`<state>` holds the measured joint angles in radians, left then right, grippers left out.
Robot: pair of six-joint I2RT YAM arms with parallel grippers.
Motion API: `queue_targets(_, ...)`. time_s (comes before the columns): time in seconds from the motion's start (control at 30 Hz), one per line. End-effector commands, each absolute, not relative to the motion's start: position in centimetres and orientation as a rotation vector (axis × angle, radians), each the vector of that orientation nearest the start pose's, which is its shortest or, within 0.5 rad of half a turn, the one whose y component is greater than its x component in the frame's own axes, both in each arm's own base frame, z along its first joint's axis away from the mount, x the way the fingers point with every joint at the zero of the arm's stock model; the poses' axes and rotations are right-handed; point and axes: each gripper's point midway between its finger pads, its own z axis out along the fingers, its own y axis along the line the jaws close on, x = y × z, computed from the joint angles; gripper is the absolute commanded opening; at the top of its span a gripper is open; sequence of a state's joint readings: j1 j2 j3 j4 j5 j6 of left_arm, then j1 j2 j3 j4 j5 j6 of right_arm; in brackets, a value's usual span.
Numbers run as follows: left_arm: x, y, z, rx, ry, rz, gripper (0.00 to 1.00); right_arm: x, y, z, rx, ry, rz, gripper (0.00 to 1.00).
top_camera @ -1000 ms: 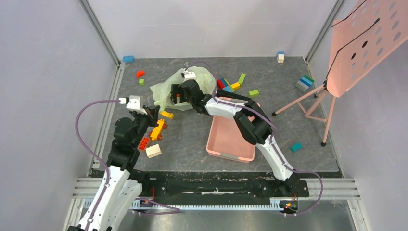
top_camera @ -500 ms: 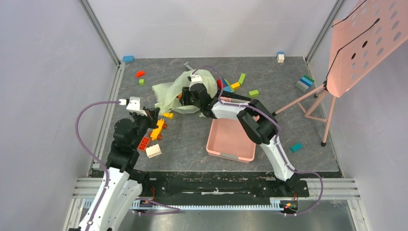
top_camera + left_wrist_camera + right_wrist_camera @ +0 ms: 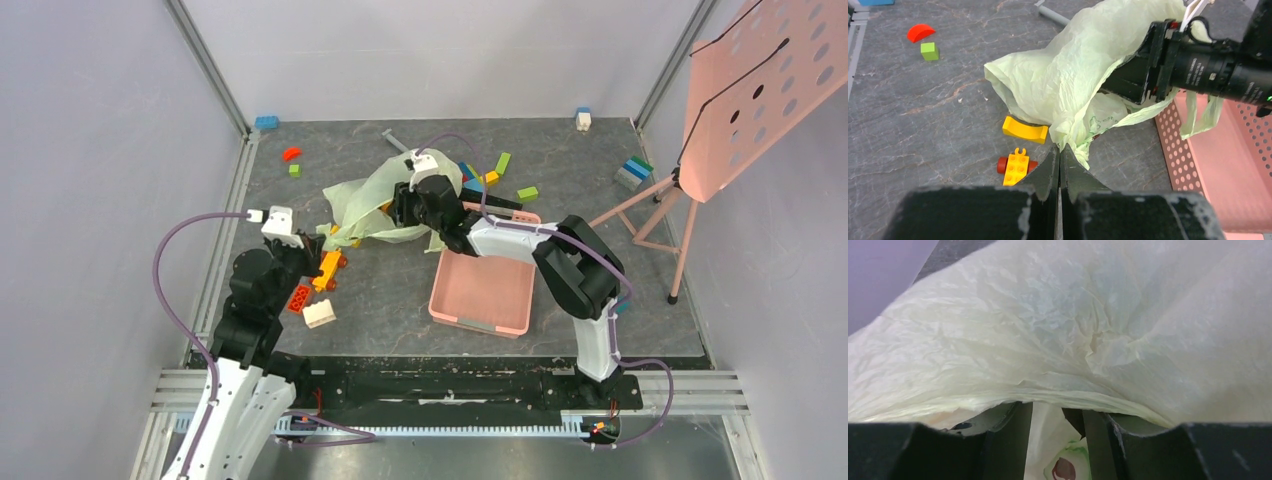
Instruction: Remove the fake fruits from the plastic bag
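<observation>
The pale green plastic bag [image 3: 372, 200] lies crumpled at mid table, stretched between both arms. My left gripper [image 3: 1059, 148] is shut, and a twisted corner of the bag [image 3: 1075, 142] is pinched at its tips. My right gripper [image 3: 402, 205] reaches into the bag from the right, so film drapes over it. In the right wrist view its fingers [image 3: 1008, 437] stand partly apart with pale film and a dark red, green-ringed spot [image 3: 1064, 470] between them. I cannot tell whether anything is gripped. The fake fruits are hidden. Only a small orange patch [image 3: 385, 207] shows beside the right gripper.
The pink perforated basket [image 3: 480, 295] sits just right of the bag. A yellow curved block [image 3: 1025, 130] and a yellow-and-red block [image 3: 1016, 166] lie below the bag. A red block [image 3: 299, 297] and a white block [image 3: 320, 313] lie near the left arm. More blocks [image 3: 482, 178] lie behind. A pink stand [image 3: 650, 215] is at the right.
The right gripper has moved right, carrying the bag's bulk with it, and its jaws have narrowed. The bag is now pulled out longer toward the left gripper, which stayed shut.
</observation>
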<state>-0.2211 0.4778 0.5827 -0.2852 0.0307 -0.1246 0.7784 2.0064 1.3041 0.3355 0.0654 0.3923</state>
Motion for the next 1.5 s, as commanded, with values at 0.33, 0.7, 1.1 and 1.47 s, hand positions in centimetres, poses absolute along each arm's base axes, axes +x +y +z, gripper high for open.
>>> queue_targets(0.33, 24.4, -6.6, 23.9, 0.179, 1.766, -0.248, 0.02, 38.0, 40.8, 16.7, -0.472, 1.865, 0.68, 0.42)
queue_targets(0.7, 23.8, -6.3, 28.5, 0.055, 1.671, -0.307, 1.0, 37.5, 40.8, 16.6, -0.48, 1.916, 0.684, 0.44)
queue_targets(1.1, 27.4, -6.0, 30.2, -0.088, 2.047, -0.234, 1.0, 38.3, 40.5, 17.4, -0.457, 1.965, 0.705, 0.43)
queue_targets(1.47, 28.4, -8.4, 29.8, -0.118, 2.058, -0.396, 1.0, 38.3, 40.5, 17.2, -0.444, 1.986, 0.732, 0.43)
